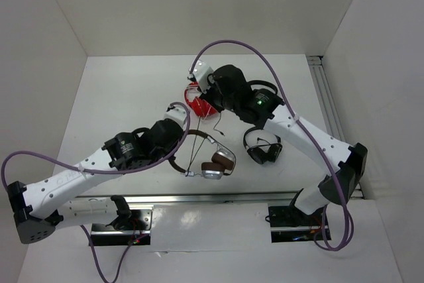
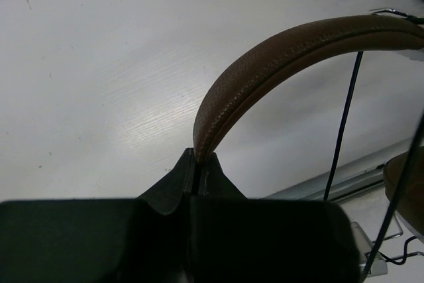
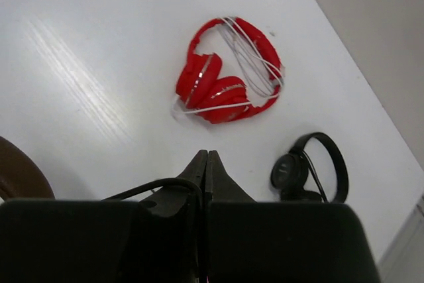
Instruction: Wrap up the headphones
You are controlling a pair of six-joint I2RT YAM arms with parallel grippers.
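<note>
Top external view: the headphones [image 1: 222,161] sit at the centre of the bench [image 1: 119,97], with the ear cups close to the near rail [image 1: 199,198]. The left end effector [image 2: 197,164] is closed on the brown headband. The thin cable [image 2: 344,118] runs up to the right end effector [image 3: 206,167], which is pinched narrow on it. Red headphones [image 3: 225,84] lie just beyond, and black headphones [image 1: 262,147] lie near on the right. Open bench lies to the left and on the far side, bounded by walls. The left arm stretches diagonally inward. The right arm folds back from its base and reaches over far-centre.

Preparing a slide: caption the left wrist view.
Left gripper clamps the headphones by their brown headband, thin cable alongside.
</note>
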